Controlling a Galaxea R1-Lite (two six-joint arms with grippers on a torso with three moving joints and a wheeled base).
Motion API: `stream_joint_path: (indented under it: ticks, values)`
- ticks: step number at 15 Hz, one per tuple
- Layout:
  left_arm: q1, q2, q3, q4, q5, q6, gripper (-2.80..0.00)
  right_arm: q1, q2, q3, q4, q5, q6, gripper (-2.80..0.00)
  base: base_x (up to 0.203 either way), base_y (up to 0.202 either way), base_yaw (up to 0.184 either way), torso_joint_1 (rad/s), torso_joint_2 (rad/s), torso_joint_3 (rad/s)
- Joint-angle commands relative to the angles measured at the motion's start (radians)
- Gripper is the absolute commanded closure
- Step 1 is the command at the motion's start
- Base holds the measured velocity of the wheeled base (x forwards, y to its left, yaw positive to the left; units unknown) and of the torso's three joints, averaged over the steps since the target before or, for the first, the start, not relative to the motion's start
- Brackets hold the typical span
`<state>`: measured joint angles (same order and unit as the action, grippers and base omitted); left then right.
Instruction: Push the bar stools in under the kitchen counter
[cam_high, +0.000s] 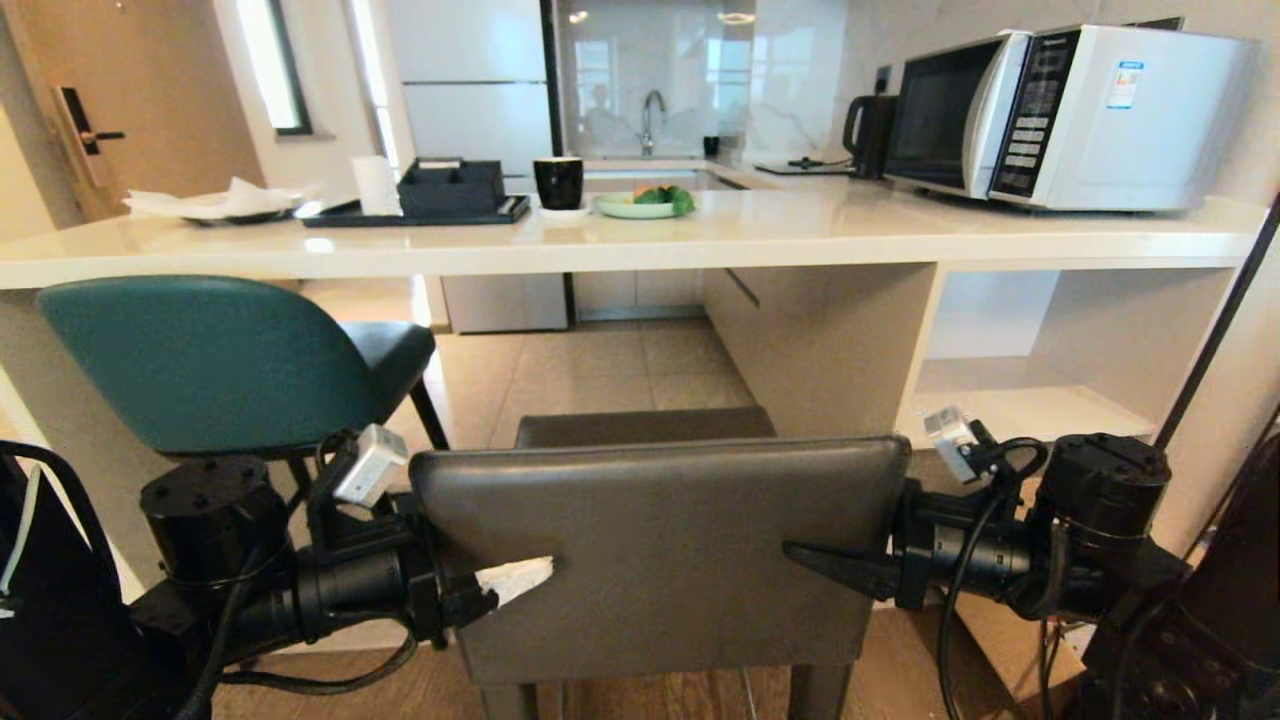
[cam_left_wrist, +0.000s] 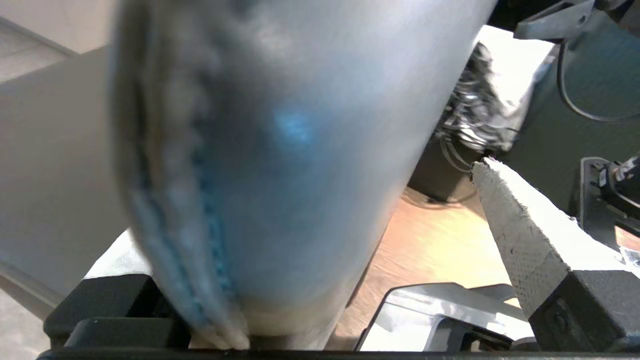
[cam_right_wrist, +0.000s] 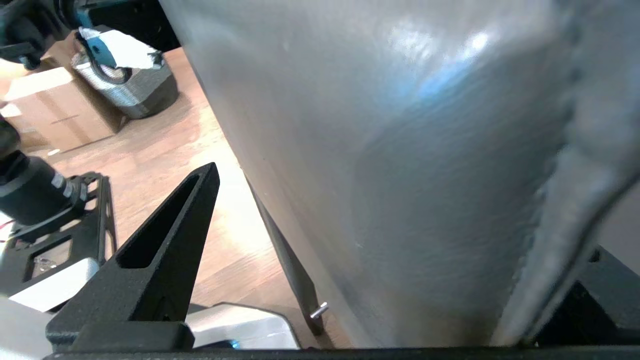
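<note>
Legs of grey stool cut off below. Stood before kitchen counter, backrest edges between spread fingers of left gripper and right gripper. Teal stool further left, at counter.

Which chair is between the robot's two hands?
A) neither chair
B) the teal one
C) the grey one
C: the grey stool's square back sits between the left hand and the right hand, one at each side edge, while the teal stool stands off to the left by the kitchen counter.
</note>
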<state>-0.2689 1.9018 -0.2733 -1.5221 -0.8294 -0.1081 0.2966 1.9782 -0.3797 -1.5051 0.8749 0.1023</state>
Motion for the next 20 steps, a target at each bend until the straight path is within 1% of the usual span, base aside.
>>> stream_joint_path:
  ticks: [1, 4, 6, 9, 11, 13, 16, 19, 20]
  values:
    - [-0.009, -0.015, 0.019, -0.008, -0.004, 0.002, -2.8, 0.0, -0.029, 0.027, -0.009, 0.005, -0.001, -2.8, -0.193, 0.0, -0.002, 0.002, 0.0, -0.002]
    - [-0.009, -0.017, 0.02, -0.008, 0.001, 0.001, -2.8, -0.001, -0.038, 0.027, -0.009, -0.009, -0.001, -2.8, -0.195, 0.0, -0.002, 0.003, 0.0, 0.003]
    - [-0.01, -0.018, 0.022, -0.008, 0.029, 0.005, -2.8, -0.002, -0.039, 0.027, -0.009, -0.01, -0.001, -2.8, -0.146, 0.0, -0.003, 0.0, 0.0, 0.006]
    - [-0.005, -0.026, 0.054, -0.008, 0.034, 0.022, -2.8, -0.01, -0.046, 0.037, -0.009, -0.012, -0.001, -2.8, 0.0, 0.0, 0.0, 0.0, 0.0, 0.0]
    - [0.021, -0.04, 0.068, -0.008, 0.036, 0.022, -2.8, -0.018, -0.058, 0.056, -0.009, -0.023, -0.001, -2.8, 0.0, 0.0, 0.0, 0.0, 0.0, 0.0]
    - [0.059, -0.067, 0.116, -0.008, 0.032, 0.021, -2.8, -0.057, -0.08, 0.104, -0.008, -0.017, -0.004, -2.8, 0.0, 0.0, 0.0, 0.0, 0.0, 0.0]
    - [0.109, -0.117, 0.23, -0.008, 0.023, 0.021, -2.8, -0.137, -0.108, 0.164, -0.013, 0.0, -0.004, -2.8, 0.0, 0.0, 0.0, 0.0, 0.0, 0.0]
    - [0.124, -0.202, 0.269, -0.008, 0.026, 0.019, -2.8, -0.227, -0.159, 0.25, -0.014, 0.019, 0.0, -2.8, 0.0, 0.0, 0.0, 0.0, 0.0, 0.0]
    - [0.143, -0.241, 0.271, -0.008, 0.03, 0.015, -2.8, -0.27, -0.179, 0.284, -0.014, 0.023, 0.0, -2.8, 0.0, 0.0, 0.0, 0.0, 0.0, 0.0]
